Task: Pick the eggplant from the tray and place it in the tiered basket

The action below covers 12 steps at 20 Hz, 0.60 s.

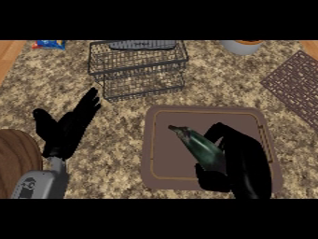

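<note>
I had the right hand curled round the eggplant over the brown tray, thumb under its lower end and fingers arched over the far side, so the stem end pointed up and left, free of the palm. I judged that grip suited a carry toward the tiered basket, which stood beyond the tray's far left corner on the speckled bench. The left hand rested open, fingers straight, left of the tray and well apart from it, out of the way.
</note>
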Tool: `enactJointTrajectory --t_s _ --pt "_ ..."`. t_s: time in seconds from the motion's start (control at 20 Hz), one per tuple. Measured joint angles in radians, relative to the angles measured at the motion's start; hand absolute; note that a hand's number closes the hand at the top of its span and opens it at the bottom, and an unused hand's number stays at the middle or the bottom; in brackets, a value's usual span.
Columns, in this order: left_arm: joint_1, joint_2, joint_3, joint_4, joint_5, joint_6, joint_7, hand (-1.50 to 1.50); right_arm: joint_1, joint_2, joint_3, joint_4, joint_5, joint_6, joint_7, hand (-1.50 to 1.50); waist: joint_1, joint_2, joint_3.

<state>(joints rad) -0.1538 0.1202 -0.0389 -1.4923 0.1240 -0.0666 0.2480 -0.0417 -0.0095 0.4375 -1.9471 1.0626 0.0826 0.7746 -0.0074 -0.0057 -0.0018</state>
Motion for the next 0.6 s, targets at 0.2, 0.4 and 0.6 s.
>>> enactJointTrajectory --t_s 0.2,0.4,0.6 --pt "-0.007 -0.001 0.005 0.011 0.0 -0.006 -0.01 0.0 -0.077 0.001 0.001 -0.187 0.013 0.084 0.077 1.5 0.0 0.001 0.0" --pt "-0.003 -0.008 -0.002 0.007 -0.006 -0.007 -0.018 0.0 -0.246 0.006 -0.009 -0.267 0.01 0.166 0.176 1.5 0.007 0.002 0.001" --pt "-0.012 -0.014 -0.003 -0.003 -0.012 -0.001 0.001 0.0 -0.44 0.005 -0.042 -0.278 -0.018 0.225 0.229 1.5 0.011 0.003 0.0"
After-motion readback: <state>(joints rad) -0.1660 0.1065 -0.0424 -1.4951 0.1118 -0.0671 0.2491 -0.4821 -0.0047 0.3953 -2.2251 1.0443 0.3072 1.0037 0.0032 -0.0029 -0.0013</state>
